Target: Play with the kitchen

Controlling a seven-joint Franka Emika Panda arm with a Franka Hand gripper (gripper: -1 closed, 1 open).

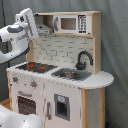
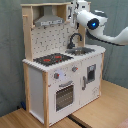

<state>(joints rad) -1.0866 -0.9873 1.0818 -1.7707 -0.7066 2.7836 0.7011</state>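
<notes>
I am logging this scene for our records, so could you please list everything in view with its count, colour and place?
kitchen: one, white and light wood, middle of both exterior views
hob: one, black with red rings, on the counter, at the first exterior view's left
sink: one, silver, set in the counter beside the hob
faucet: one, black, behind the sink
hood: one, grey, above the hob
microwave: one, white, on the upper shelf
oven door: one, white with a dark window, below the hob
backdrop: one, grey, behind the kitchen
arm: one, white, raised near the kitchen's top
</notes>
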